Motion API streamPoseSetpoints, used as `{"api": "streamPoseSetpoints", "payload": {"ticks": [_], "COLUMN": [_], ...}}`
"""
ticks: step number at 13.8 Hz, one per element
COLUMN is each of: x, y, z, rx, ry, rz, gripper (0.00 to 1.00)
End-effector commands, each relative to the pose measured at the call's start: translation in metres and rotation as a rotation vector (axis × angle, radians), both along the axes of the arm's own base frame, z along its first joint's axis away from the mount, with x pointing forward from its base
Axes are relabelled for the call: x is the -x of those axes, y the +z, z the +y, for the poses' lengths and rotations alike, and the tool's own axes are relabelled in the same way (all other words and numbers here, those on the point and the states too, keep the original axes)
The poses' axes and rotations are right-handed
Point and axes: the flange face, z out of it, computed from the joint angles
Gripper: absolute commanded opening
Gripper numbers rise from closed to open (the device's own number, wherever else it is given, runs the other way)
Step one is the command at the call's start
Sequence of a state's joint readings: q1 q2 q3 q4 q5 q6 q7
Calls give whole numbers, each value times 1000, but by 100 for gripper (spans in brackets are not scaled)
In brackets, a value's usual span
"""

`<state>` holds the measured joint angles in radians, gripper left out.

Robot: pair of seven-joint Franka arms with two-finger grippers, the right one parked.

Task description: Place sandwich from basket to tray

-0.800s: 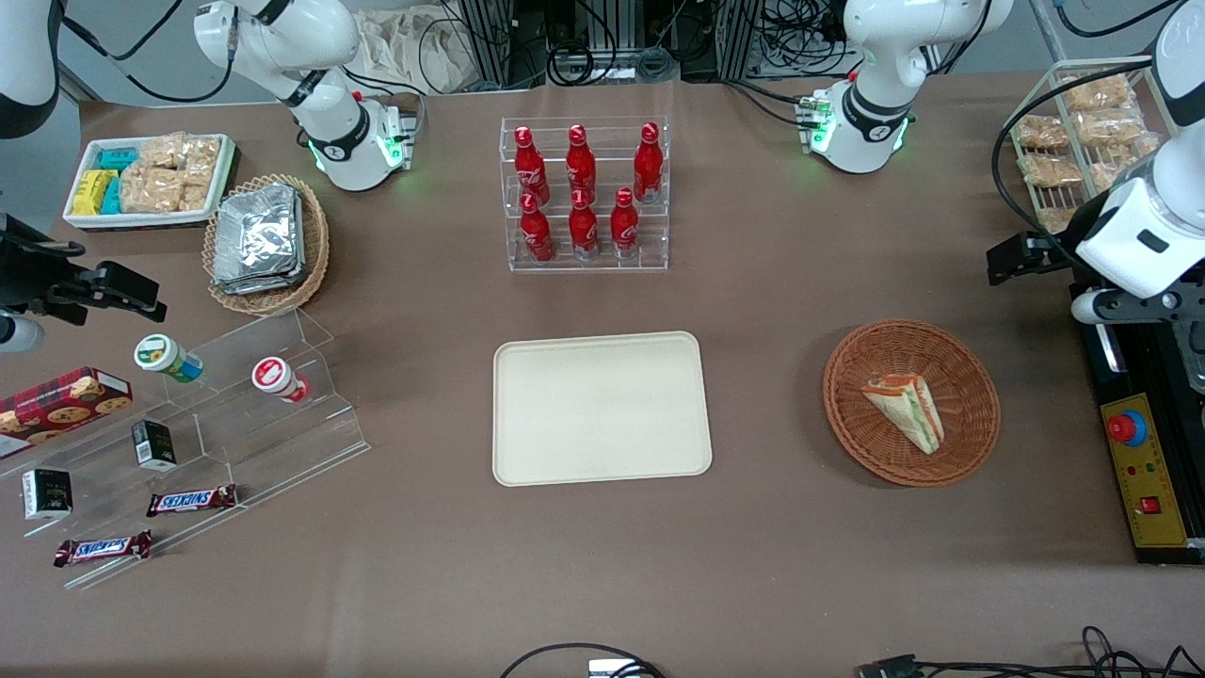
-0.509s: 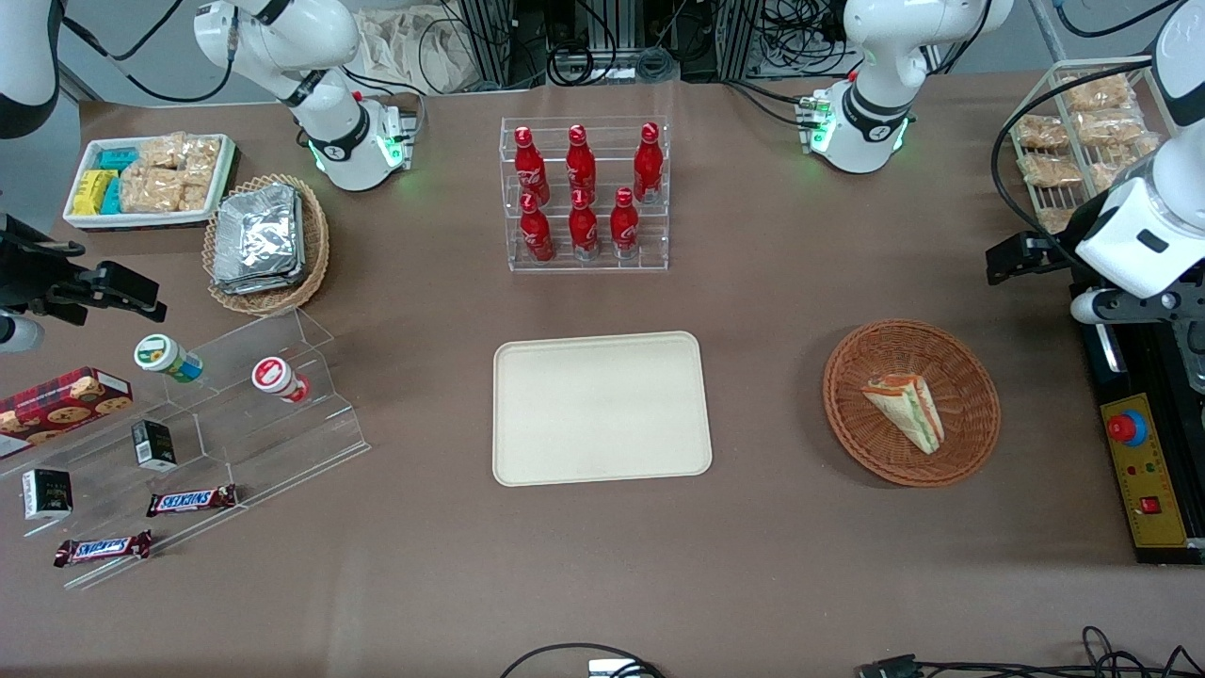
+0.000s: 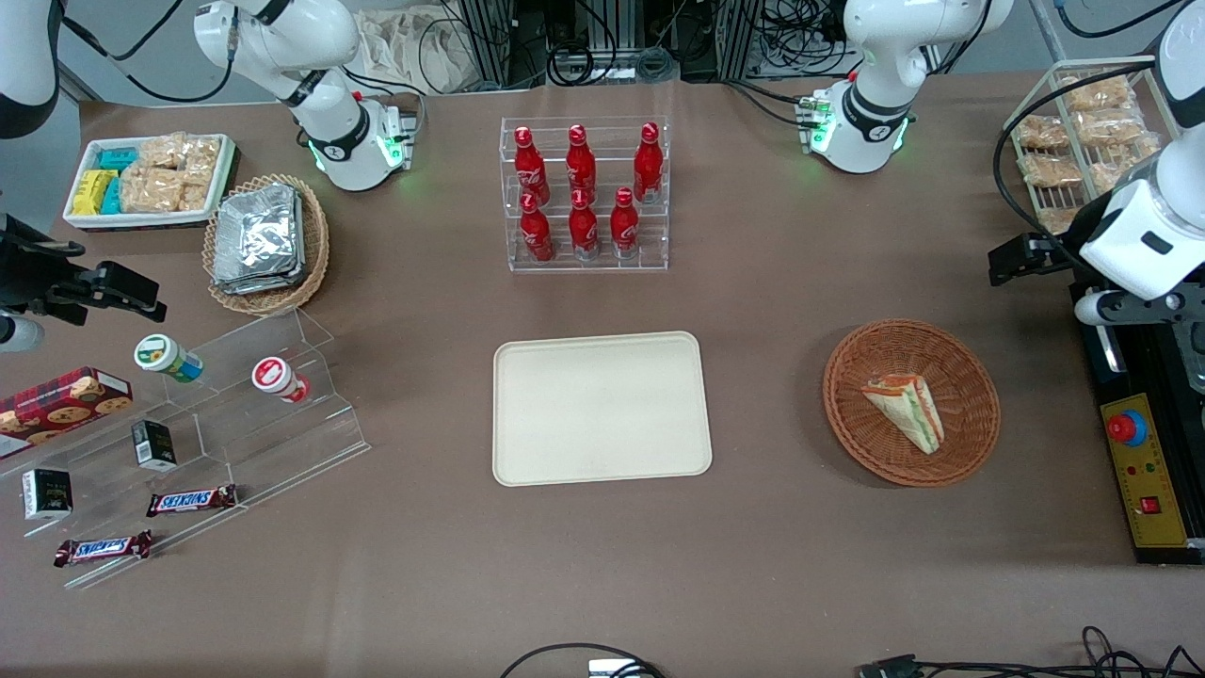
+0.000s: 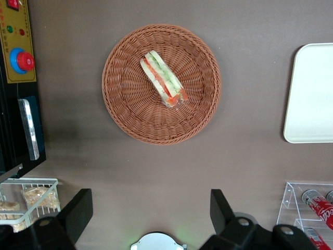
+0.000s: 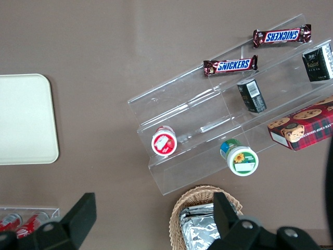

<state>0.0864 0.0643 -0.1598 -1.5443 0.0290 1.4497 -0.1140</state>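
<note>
Tray (image 3: 602,408) lies flat at mid-table, bare brown table (image 3: 772,527) on all four sides. Basket (image 3: 911,402) sits well apart from it toward the working arm's end, holding the sandwich (image 3: 906,411) off-centre. Gripper (image 4: 151,211) hangs above the table beside the basket, fingers (image 4: 78,213) spread, holding nothing.

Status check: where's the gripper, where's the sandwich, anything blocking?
Gripper open, high above table, farther from front camera than basket. Sandwich in basket, untouched. Tray bare; nothing between.
</note>
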Motion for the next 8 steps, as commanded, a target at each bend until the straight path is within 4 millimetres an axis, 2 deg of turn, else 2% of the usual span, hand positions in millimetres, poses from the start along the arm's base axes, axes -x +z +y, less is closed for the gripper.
{"api": "streamPoseSetpoints", "payload": {"ticks": [1,3,5,8], "x": [-10,-25,-43,-70], "y": [-20,-53,-92,-160], "z": [9,12,27,24], "rx": [-19,-29,-40,-40], "ry": [120,211,311,425], "rz": [15,56,86,116], "gripper": [100,100,100,100]}}
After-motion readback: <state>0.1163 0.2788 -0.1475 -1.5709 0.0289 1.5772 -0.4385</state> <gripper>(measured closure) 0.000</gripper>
